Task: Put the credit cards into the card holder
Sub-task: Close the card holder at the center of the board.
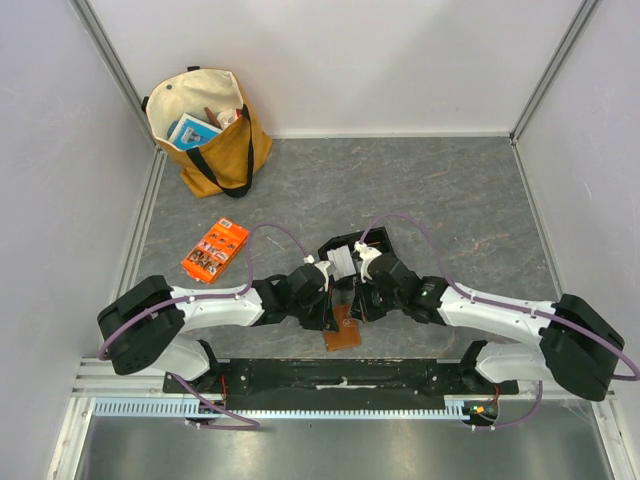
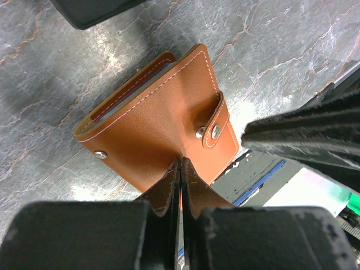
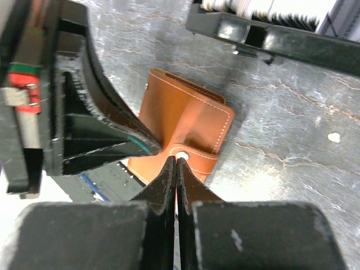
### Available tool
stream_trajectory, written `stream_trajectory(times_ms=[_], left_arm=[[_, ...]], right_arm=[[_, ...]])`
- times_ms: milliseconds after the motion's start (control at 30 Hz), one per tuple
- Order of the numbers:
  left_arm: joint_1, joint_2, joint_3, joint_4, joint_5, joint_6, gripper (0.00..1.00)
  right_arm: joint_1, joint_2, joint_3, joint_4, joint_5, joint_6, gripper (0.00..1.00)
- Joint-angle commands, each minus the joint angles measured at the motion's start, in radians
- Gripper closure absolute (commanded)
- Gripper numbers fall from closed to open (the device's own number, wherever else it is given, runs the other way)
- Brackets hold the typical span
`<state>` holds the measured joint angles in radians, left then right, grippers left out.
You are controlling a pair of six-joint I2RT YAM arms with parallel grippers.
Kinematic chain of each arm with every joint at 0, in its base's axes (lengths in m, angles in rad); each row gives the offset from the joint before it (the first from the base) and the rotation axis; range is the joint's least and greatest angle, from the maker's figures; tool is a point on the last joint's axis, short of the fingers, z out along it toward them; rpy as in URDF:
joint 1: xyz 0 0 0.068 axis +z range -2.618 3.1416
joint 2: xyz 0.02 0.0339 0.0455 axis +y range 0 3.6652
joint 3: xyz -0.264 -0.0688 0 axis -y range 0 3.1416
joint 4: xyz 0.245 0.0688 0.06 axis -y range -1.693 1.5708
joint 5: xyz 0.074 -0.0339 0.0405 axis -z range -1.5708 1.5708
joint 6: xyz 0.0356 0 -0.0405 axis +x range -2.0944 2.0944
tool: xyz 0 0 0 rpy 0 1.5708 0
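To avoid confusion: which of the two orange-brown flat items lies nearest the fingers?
The brown stitched card holder, right at their tips; the orange printed packet lies apart, farther left.

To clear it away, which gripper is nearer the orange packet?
Left, narrowly. Both are shut at the card holder; the left gripper is on its orange packet side, the right gripper beyond.

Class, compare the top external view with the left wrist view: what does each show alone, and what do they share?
Only the top external view shows the tote bag and the orange packet. Only the left wrist view shows the snap studs and white stitching, with the left tool shut on the flat face of the card holder. Both show the card holder on the grey table.
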<state>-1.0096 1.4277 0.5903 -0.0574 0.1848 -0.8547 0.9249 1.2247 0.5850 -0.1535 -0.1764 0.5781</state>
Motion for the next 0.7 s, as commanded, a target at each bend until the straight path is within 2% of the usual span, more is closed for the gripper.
stream_trajectory(times_ms=[0,233,667], left_arm=[[-0.009,0.008,0.002,-0.042,-0.048,0.029,0.94],[-0.009,0.014,0.005,-0.042,-0.048,0.029,0.94],[-0.011,0.017,0.006,-0.039,-0.051,0.025,0.95]], right_arm=[[-0.001,0.048,0.035,-0.026,0.041,0.0,0.98],[-0.001,0.11,0.052,0.002,0.025,-0.017,0.99],[-0.001,0.11,0.038,0.012,0.003,-0.007,0.99]])
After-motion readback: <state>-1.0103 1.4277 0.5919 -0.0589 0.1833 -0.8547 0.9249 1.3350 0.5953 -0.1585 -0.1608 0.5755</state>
